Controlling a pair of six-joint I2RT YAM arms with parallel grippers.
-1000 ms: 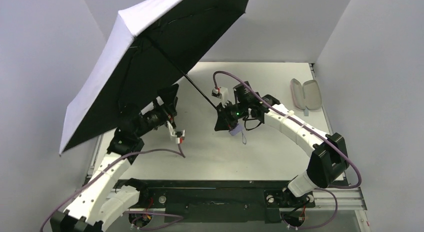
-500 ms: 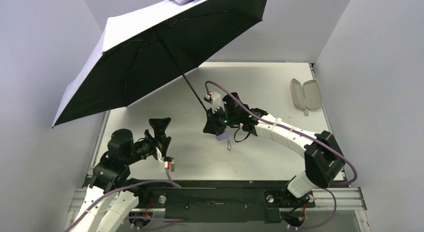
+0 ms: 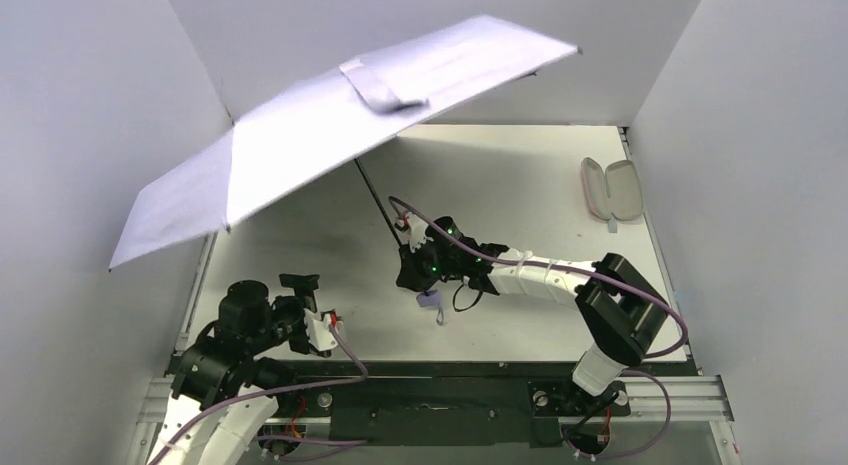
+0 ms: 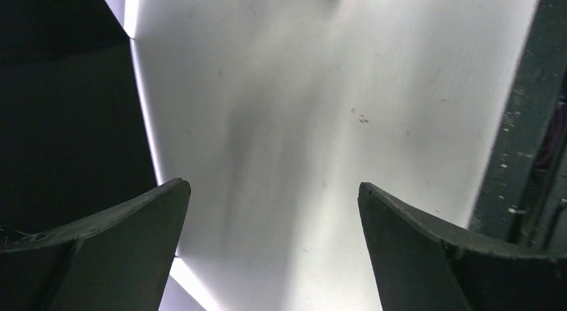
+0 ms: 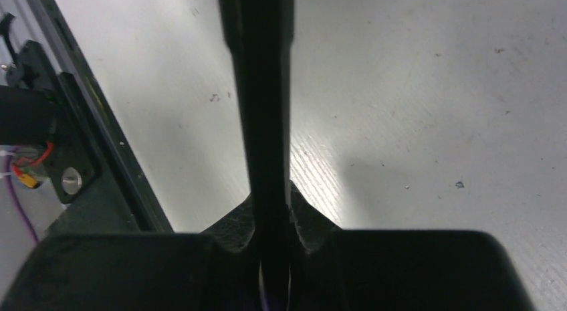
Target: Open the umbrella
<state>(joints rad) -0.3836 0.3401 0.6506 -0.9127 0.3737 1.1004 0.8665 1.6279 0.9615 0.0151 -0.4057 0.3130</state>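
Umbrella (image 3: 300, 145) is fully spread, its lavender canopy riding high over the left and middle of the bench (image 3: 520, 175), tilted down toward the left wall. I see the black shaft (image 3: 375, 200) slanting from under the canopy down into my right end effector (image 3: 408, 268), which is clamped tight on it; the right wrist view shows the shaft (image 5: 261, 124) pinched between the fingers. A lavender strap (image 3: 432, 303) dangles just below that grip. My left end effector (image 3: 298, 285) sits low by the near edge, jaws spread wide and holding nothing, fingers (image 4: 120, 251) well apart over bare bench. A pale hinged case (image 3: 610, 188) lies open at the far right.
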